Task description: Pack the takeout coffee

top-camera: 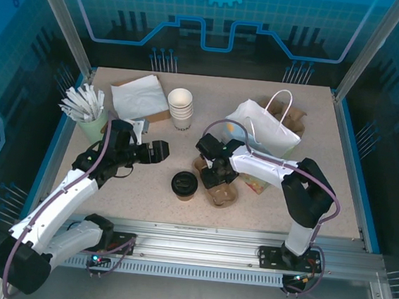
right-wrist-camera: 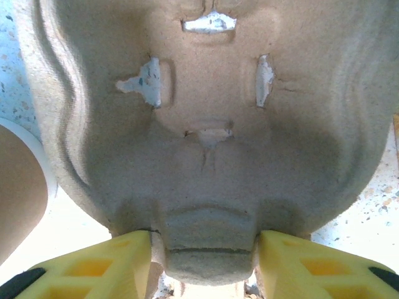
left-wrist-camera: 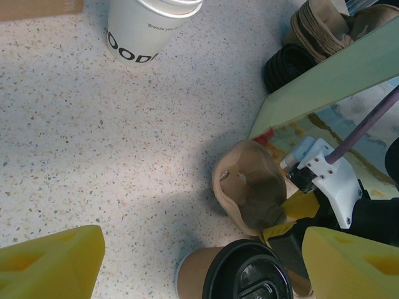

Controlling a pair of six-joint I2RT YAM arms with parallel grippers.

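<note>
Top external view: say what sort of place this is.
Likely a robot test cell staged as a coffee takeout counter: an aluminium frame around the table, stacked paper cups and a pulp cup carrier.

Bright, even overhead light on the speckled bench point(top-camera: 351, 185); shadows soft. Left wrist view: grey shadow mid-bench, faint glint on the lid of the takeout coffee point(left-wrist-camera: 246, 277). Right wrist view: pulp carrier point(right-wrist-camera: 212, 124) very close, slightly blurred, lower part shaded.

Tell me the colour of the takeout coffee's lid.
Black; the lid shows best in the left wrist view.
</note>
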